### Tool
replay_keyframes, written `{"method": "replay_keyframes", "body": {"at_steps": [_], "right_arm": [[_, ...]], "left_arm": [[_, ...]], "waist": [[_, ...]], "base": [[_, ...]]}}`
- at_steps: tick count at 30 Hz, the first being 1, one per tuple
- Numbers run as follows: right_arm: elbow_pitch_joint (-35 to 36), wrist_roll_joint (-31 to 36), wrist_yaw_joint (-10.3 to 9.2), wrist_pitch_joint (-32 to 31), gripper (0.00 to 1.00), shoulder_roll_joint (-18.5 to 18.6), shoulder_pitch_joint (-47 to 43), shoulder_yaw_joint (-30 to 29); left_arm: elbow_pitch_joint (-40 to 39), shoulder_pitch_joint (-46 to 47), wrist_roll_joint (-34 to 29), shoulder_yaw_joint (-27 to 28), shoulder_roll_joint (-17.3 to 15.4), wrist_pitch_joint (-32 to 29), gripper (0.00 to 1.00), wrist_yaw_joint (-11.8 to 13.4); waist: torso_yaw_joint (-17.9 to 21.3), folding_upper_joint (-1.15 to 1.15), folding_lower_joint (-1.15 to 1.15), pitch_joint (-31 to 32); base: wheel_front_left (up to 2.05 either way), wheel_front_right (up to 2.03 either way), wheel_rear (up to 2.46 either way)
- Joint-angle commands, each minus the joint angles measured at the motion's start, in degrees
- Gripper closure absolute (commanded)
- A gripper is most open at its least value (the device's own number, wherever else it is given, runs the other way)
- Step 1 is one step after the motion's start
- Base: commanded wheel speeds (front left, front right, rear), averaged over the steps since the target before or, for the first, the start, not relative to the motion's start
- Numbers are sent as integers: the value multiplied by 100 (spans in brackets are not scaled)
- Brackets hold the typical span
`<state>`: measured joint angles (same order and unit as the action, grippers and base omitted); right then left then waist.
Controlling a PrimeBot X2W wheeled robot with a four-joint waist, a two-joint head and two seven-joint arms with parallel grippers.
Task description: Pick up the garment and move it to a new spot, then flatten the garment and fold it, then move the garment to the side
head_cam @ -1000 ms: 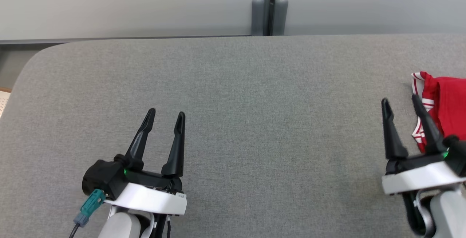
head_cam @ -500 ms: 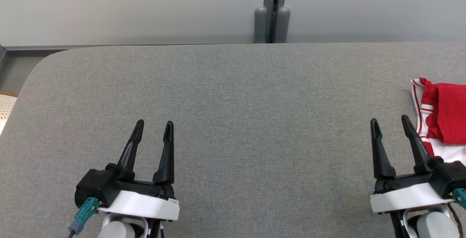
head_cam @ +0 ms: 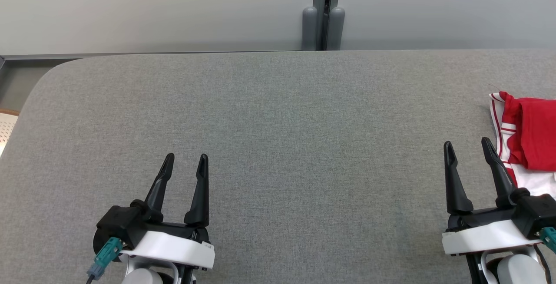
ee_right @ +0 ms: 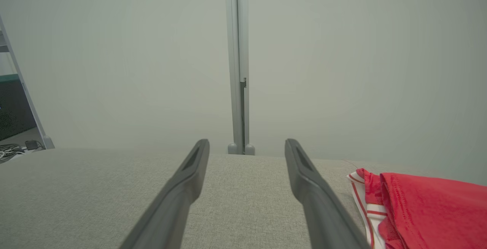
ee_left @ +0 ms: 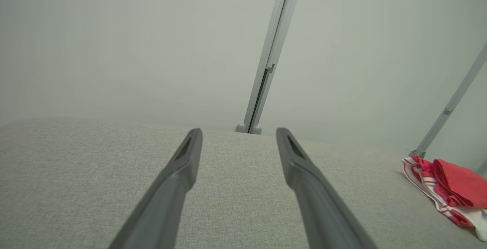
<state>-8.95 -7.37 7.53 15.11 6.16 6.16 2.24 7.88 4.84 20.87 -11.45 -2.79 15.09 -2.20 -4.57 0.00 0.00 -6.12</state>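
A grey cloth-covered counter (head_cam: 278,114) runs across the head view, with pale wall panels behind it. At 12 o'clock, a grey post (head_cam: 322,10) joins the panels, and its two rounded feet stand at the counter's far edge. In the right wrist view, some cables (ee_right: 11,149) lie on the floor at 9 o'clock, beyond the counter's rounded corner.

The left claw (head_cam: 186,157) sits at 7 o'clock with its fingers spread and holds nothing. A teal plug (head_cam: 104,252) hangs from its wrist. The right claw (head_cam: 466,143) sits at 4 o'clock, also spread and empty.

The garment (head_cam: 536,132) lies on the counter at 3 o'clock, cut off by the frame edge. It is red, bunched over a white part. Its visible long axis runs roughly 12 to 6, and its red-and-white striped trim faces 9 o'clock. The right claw's outer finger is just beside that trim, but I cannot tell whether they touch.
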Motion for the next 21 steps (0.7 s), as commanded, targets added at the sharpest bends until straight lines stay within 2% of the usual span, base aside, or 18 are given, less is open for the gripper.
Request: {"method": "replay_keyframes", "body": {"at_steps": [1,8,9,13,21], "right_arm": [[16,24,-9,2,0,2,-26,-19],[24,14,-9,2,0,-19,-14,-28],[10,17,0,0,100,-20,0,-13],[-166,-28,1,-8,100,-64,-101,14],[-196,-983,0,-236,100,-82,-90,-70]], "left_arm": [[4,-14,35,14,-24,7,0,-12],[-57,-6,114,19,-23,7,0,-37],[-37,1,94,3,-1,0,100,-27],[140,-103,133,-20,11,-9,100,-28],[164,-89,977,108,-50,-185,100,-74]], "waist": [[0,0,0,-7],[0,0,0,-22],[0,0,0,-22],[1,0,0,-21],[31,0,0,19]], "base": [[0,0,0],[0,0,0],[0,0,0],[0,0,0],[0,0,0]]}}
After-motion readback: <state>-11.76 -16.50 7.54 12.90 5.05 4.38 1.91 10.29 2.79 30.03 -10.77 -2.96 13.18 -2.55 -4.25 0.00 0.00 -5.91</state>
